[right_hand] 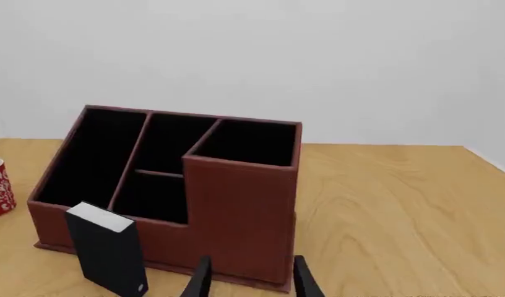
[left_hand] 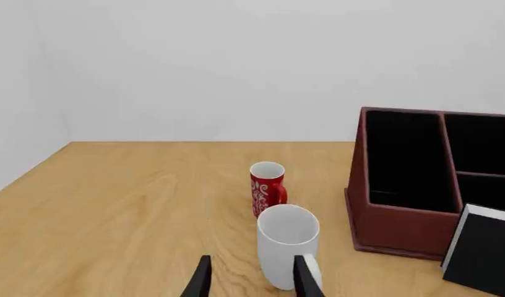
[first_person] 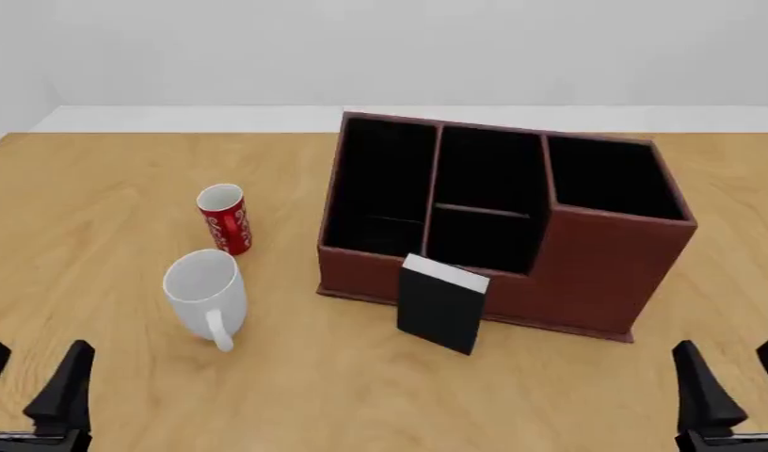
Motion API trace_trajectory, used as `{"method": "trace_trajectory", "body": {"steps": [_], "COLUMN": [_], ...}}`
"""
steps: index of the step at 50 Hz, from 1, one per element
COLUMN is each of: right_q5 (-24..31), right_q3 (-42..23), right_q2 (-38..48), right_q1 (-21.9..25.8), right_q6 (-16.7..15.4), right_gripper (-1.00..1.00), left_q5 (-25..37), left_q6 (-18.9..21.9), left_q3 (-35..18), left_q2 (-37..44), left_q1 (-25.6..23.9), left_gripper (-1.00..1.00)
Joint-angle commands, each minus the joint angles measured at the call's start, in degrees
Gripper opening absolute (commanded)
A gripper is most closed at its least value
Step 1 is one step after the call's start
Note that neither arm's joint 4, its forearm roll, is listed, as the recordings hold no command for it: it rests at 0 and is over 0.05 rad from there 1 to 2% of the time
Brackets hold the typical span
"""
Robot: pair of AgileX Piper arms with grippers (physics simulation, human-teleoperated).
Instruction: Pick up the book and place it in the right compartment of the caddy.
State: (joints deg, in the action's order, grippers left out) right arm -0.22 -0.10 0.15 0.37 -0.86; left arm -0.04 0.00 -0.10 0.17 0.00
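The black book (first_person: pixel 442 304) stands upright against the front wall of the reddish-brown caddy (first_person: pixel 610 273), white page edges on top; it also shows in the wrist views as the book (right_hand: pixel 108 249) and the book (left_hand: pixel 484 253). The right compartment (first_person: pixel 610 176) is the squarish black-lined section behind the caddy's taller wall, and it holds nothing. My left gripper (first_person: pixel 33 386) is open at the near left of the table, apart from everything. My right gripper (first_person: pixel 736 386) is open at the near right, in front of the caddy's tall end (right_hand: pixel 240 216).
A white mug (first_person: pixel 208 294) stands left of the caddy, close ahead of the left gripper (left_hand: pixel 250 281). A red patterned mug (first_person: pixel 223 218) stands just beyond it. Bare wooden table (first_person: pixel 108 188) lies around them.
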Motion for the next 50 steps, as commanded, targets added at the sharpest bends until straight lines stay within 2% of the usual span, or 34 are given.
{"method": "trace_trajectory", "body": {"steps": [1, 4, 5, 10, 12, 17, 19, 20, 28, 33, 35, 36, 38, 40, 42, 46, 50], "right_q5": [0.6, 0.92, 1.21, 1.76, 2.96, 5.02, 7.26, 6.9, 9.69, 12.4, 13.45, 13.55, 14.8, 15.07, 16.21, 17.87, 19.81], "right_q3": [-0.44, -1.59, -2.16, -3.67, -5.11, -7.8, -10.13, -10.45, -15.07, -18.59, -20.02, -20.14, -21.83, -22.43, -24.28, -26.32, -28.75], "right_q2": [0.19, 2.03, 3.03, 6.77, 8.12, 11.29, 11.31, 13.31, 19.59, 21.81, 23.02, 24.57, 25.38, 27.59, 29.54, 32.06, 34.82], "right_q1": [-0.08, 0.78, 1.78, 3.75, 4.49, 5.57, 6.19, 6.34, 9.7, 10.96, 12.17, 12.81, 13.75, 14.08, 14.75, 16.16, 17.45], "right_q6": [-1.01, -2.26, -4.49, -8.61, -8.52, -11.31, -10.25, -11.75, -15.39, -15.24, -16.15, -17.84, -16.54, -18.71, -16.61, -18.43, -17.88], "right_gripper": [1.0, 1.0, 1.0, 1.0, 1.0, 1.0, 1.0, 1.0, 1.0, 1.0, 1.0, 1.0, 1.0, 1.0, 1.0, 1.0, 1.0], "left_q5": [-0.07, -0.07, -0.07, -0.07, -0.07, -0.07, -0.07, -0.07, -0.07, -0.07, -0.07, -0.07, -0.07, -0.07, -0.07, -0.07, -0.07], "left_q6": [0.0, 0.0, 0.0, 0.0, 0.0, 0.0, 0.0, 0.0, 0.0, 0.0, 0.0, 0.0, 0.0, 0.0, 0.0, 0.0, 0.0], "left_q3": [-0.15, -0.15, -0.15, -0.15, -0.15, -0.15, -0.15, -0.15, -0.15, -0.15, -0.15, -0.15, -0.15, -0.15, -0.15, -0.15, -0.15], "left_q2": [0.26, 0.26, 0.26, 0.26, 0.26, 0.26, 0.26, 0.26, 0.26, 0.26, 0.26, 0.26, 0.26, 0.26, 0.26, 0.26, 0.26], "left_q1": [0.0, 0.0, 0.0, 0.0, 0.0, 0.0, 0.0, 0.0, 0.0, 0.0, 0.0, 0.0, 0.0, 0.0, 0.0, 0.0, 0.0], "left_gripper": [1.0, 1.0, 1.0, 1.0, 1.0, 1.0, 1.0, 1.0, 1.0, 1.0, 1.0, 1.0, 1.0, 1.0, 1.0, 1.0, 1.0]}}
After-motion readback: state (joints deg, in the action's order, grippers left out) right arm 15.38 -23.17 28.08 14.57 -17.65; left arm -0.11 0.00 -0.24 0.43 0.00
